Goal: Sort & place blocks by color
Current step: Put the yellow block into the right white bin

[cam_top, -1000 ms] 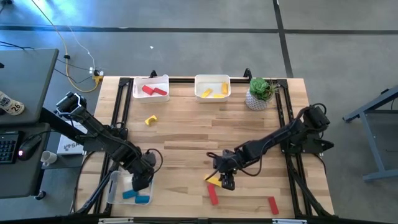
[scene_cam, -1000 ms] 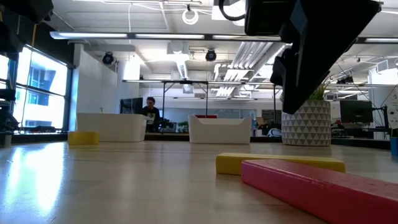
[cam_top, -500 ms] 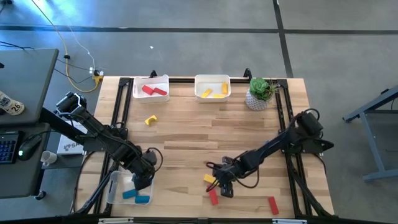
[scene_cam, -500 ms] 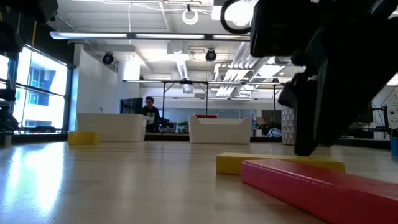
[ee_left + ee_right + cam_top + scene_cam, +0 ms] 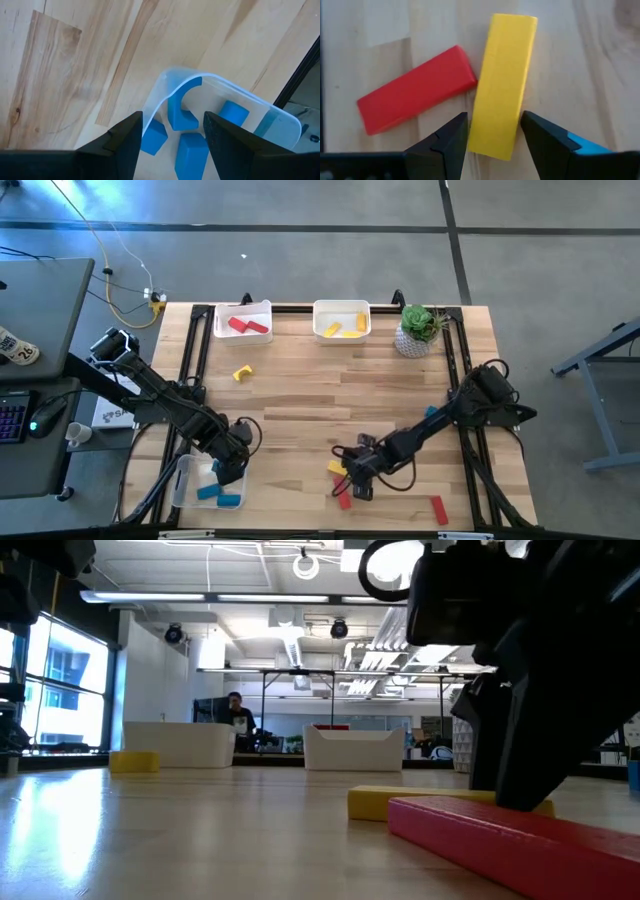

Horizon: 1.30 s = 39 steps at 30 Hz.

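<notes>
Beside the yellow block [image 5: 501, 85] between the right jaws lies a red block [image 5: 415, 96].

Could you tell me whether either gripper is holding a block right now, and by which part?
Nothing is held yet. The right gripper is open, straddling one end of the yellow block. The left gripper is open and empty above the bin of blue blocks.

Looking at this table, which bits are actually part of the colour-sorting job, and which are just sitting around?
Part of the job:
- yellow bar, between the right gripper fingers
- red bar beside it
- red block near the front edge
- yellow piece lying alone
- red bin, yellow bin, blue bin
- left gripper over the blue bin

Just sitting around:
- potted plant
- cables on the floor
</notes>
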Each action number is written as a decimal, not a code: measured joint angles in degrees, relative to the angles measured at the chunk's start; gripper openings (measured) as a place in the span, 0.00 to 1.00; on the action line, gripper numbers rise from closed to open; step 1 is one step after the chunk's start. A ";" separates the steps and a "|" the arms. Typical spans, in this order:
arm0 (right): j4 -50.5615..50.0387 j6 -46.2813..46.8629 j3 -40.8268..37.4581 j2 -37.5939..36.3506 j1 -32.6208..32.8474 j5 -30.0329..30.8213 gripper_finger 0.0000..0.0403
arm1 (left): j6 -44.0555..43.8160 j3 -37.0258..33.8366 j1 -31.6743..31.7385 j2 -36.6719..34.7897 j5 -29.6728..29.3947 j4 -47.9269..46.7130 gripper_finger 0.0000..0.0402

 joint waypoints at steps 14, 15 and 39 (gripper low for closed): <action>-7.44 2.18 0.04 -0.02 0.21 6.45 0.28 | 1.14 0.00 0.00 0.00 -2.43 -0.02 0.49; -7.78 2.18 0.02 -0.02 0.15 6.60 0.27 | 1.64 0.00 0.00 0.00 -2.76 -0.01 0.49; -12.20 -1.91 6.97 0.46 -0.42 9.97 0.26 | 1.50 0.00 1.63 0.00 -0.94 13.50 0.49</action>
